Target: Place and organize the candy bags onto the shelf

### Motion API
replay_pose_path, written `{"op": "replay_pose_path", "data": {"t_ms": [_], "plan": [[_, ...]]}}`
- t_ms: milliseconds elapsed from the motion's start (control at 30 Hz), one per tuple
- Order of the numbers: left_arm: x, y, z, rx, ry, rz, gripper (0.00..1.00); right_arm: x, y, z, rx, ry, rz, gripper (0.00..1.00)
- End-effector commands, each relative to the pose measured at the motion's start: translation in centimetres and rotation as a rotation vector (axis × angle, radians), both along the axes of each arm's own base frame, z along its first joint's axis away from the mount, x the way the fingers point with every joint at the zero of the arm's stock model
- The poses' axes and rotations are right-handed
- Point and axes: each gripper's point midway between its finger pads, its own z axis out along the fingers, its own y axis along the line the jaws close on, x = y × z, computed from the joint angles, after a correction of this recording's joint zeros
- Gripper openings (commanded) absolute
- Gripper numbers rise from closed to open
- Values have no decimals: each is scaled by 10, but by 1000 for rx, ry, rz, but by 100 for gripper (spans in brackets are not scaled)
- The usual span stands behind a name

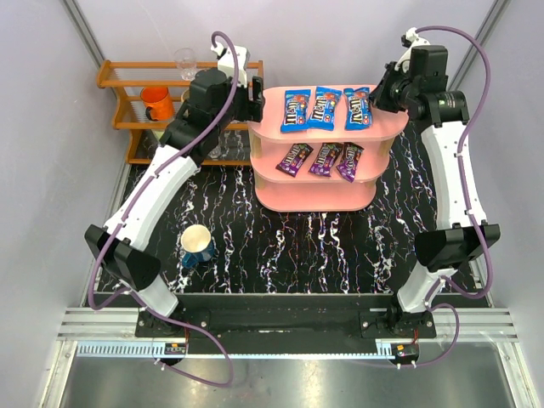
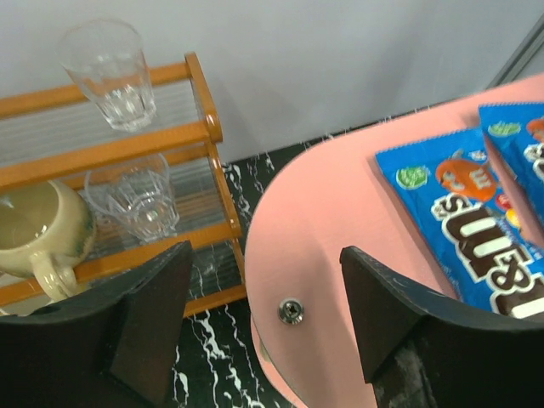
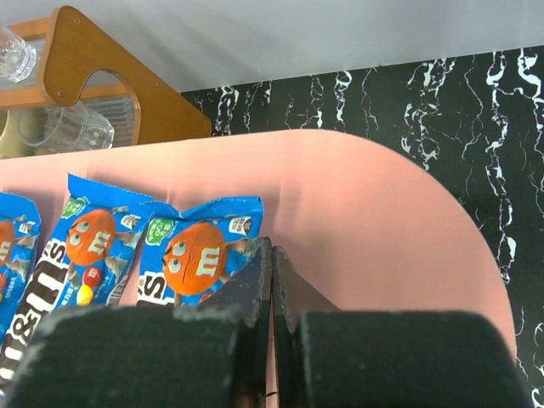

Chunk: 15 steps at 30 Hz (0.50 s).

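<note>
The pale pink three-tier shelf [image 1: 314,197] stands at the back middle. Three blue candy bags [image 1: 324,107] lie side by side on its top board. Three purple-brown bags [image 1: 325,158] lie in a row on the middle board. My left gripper [image 1: 255,102] is open and empty over the top board's left end [image 2: 340,212], with all three blue bags [image 2: 463,221] to its right. My right gripper [image 1: 380,93] is shut and empty just above the top board [image 3: 382,221], its tips [image 3: 270,255] at the right edge of the rightmost blue bag [image 3: 195,255].
An orange-brown wooden rack [image 1: 127,127] stands back left, close to my left arm, with an orange mug [image 1: 157,102], glasses [image 2: 115,72] and a cream mug [image 2: 42,229]. A blue mug [image 1: 197,245] stands on the black marbled table [image 1: 323,246] at front left.
</note>
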Motion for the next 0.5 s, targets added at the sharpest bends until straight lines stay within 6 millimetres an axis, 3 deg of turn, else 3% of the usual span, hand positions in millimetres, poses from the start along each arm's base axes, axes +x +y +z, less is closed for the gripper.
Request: {"op": "replay_pose_path", "data": {"t_ms": [0, 467], "plan": [[-12, -4, 8, -13, -33, -23, 72, -20, 8, 26, 13, -57, 29, 0], [-18, -15, -6, -7, -4, -48, 69, -26, 14, 19, 11, -33, 16, 0]]}}
